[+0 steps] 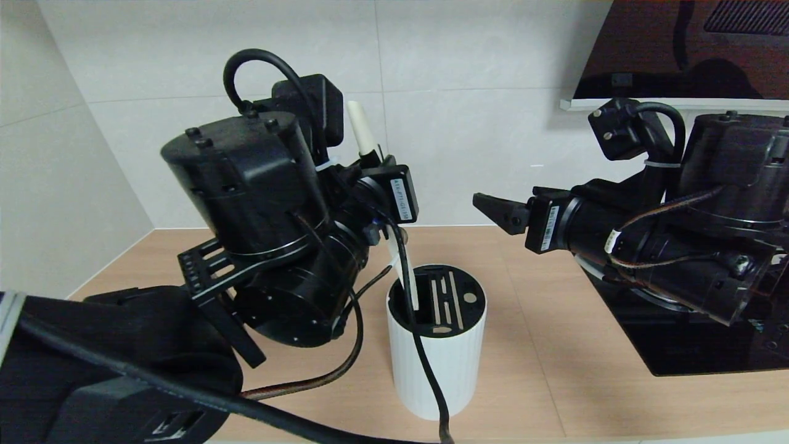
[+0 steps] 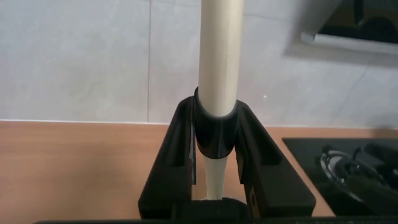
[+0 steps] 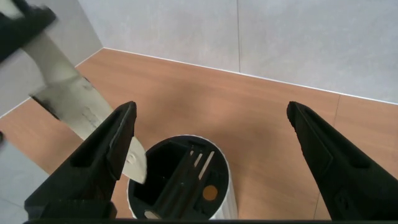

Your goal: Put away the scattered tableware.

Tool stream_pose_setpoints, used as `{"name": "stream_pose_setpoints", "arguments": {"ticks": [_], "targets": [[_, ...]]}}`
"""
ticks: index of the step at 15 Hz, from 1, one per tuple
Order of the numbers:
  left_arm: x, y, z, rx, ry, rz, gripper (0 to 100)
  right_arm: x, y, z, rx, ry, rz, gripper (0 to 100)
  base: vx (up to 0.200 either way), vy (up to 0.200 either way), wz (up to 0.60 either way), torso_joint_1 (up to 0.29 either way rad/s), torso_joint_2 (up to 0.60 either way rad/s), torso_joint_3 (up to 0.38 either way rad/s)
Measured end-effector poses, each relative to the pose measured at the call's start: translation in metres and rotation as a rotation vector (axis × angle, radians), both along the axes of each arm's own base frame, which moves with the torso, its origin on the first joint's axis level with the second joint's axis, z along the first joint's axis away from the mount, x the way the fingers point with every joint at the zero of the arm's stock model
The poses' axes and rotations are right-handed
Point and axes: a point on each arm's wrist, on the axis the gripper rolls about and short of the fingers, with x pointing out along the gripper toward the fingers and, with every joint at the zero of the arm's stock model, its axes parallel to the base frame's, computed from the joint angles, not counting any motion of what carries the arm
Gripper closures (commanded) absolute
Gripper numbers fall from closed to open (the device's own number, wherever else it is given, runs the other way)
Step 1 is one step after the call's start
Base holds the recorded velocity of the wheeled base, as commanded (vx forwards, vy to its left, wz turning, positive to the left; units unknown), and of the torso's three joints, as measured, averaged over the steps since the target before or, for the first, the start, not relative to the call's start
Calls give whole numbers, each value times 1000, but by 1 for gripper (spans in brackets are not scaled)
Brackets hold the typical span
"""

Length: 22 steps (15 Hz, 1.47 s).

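— On the left side of the head view, what is that arm carrying?
— Its left gripper (image 1: 376,168) is clamped on a knife (image 1: 360,126) at the dark collar below the cream handle. The handle sticks up toward the upper middle of the frame, and the blade (image 1: 404,271) slants down to the right.
— Where does the blade end?
— At the white ribbed holder (image 1: 459,364), low in the centre. The tip sits at the large opening on the left of the holder's black slotted top (image 1: 447,296). How deep it goes, I cannot tell.
— Anything in the way?
— A black cable (image 1: 425,357) from the left arm hangs across the holder's front. The arm covers the wooden counter (image 1: 542,296) to the left.
— And further right?
— The right gripper (image 3: 210,112) hangs above and to the right of the holder. Its fingers are spread wide, holding nothing and well apart from the knife. Behind it is the pale tiled wall (image 1: 468,92).
— At the right edge?
— A black cooktop (image 1: 678,351) is set into the counter at the lower right. A dark range hood (image 1: 666,43) fills the upper right corner.
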Motion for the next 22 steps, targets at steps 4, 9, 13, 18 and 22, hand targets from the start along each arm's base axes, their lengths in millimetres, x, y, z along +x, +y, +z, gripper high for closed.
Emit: {"name": "stream_pose_setpoints", "arguments": {"ticks": [4,9,13,18,22], "targets": [[8,-9,-17,26,36,-4,100,0,0,0,0,0,0,0,0,0,0,0,0,0],[10,-19,-34,43,76,-17,100,0,0,-1,-1,1,0,0,0,0,0,0,0,0],[12,-22,-51,85,113,-18,100,0,0,-1,-2,3,0,0,0,0,0,0,0,0],[14,-26,-70,113,158,-20,100,0,-1,-2,-4,5,-2,0,0,0,0,0,0,0],[16,-29,-81,121,181,-22,100,0,-4,-2,-5,6,-11,0,0,0,0,0,0,0]]}}
